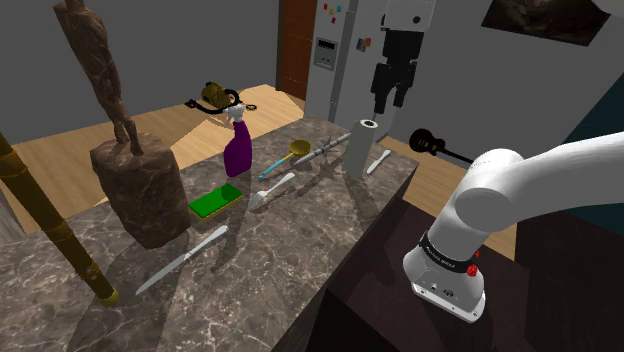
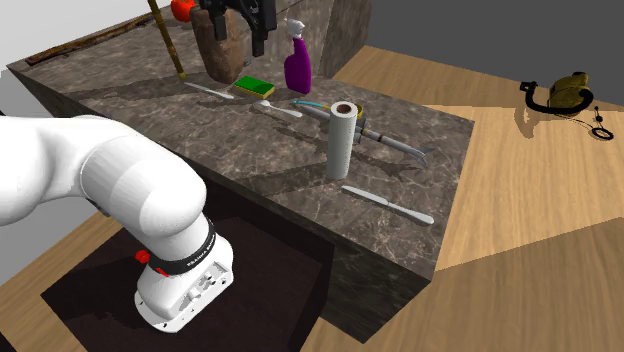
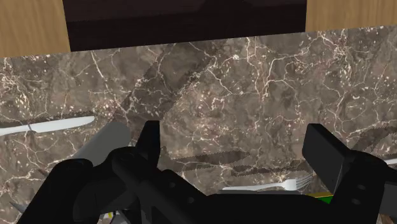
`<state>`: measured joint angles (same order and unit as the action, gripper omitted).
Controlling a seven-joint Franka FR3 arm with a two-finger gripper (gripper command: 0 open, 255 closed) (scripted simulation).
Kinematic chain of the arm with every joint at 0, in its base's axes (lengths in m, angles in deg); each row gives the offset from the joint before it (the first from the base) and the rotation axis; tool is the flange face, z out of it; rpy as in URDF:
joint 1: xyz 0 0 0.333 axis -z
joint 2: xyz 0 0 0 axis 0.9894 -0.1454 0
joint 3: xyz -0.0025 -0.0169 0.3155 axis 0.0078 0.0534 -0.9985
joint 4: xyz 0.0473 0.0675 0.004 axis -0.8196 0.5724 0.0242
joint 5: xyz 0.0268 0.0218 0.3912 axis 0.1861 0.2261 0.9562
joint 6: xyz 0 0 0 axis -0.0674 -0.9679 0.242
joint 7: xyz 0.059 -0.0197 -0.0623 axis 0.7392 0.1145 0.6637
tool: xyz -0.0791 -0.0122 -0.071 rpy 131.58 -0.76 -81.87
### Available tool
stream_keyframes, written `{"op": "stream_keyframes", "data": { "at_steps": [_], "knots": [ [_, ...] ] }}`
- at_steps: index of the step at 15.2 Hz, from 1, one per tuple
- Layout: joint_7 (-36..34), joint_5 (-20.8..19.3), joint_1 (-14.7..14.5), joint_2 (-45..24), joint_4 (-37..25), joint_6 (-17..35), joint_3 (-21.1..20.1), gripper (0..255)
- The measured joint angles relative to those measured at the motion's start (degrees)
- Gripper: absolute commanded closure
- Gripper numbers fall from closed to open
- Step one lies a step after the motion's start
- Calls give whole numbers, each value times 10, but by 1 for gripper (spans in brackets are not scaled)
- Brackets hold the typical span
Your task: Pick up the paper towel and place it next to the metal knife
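The white arm (image 1: 520, 175) arcs from the shoulder view's lower right to upper middle, its black end effector (image 1: 392, 102) pointing down, fingers apart.

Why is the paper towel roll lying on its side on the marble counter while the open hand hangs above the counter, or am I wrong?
Wrong in one respect: the paper towel roll stands upright on the marble counter, as the second exterior view shows. The hand does hang open above the counter.

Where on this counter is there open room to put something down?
Bare marble counter lies between the knife beside the brown block and the edge facing the stand. It is crowded from the green sponge and purple spray bottle to the paper towel.
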<state>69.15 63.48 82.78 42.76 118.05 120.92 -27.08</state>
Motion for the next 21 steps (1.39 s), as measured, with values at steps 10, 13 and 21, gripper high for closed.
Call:
{"op": "stream_keyframes", "data": {
  "at_steps": [10,13,21],
  "knots": [
    [79,-56,35,-58,48,133,78,0],
    [107,-71,45,-91,56,186,107,0],
    [167,-85,60,-186,55,304,168,0]
  ]
}}
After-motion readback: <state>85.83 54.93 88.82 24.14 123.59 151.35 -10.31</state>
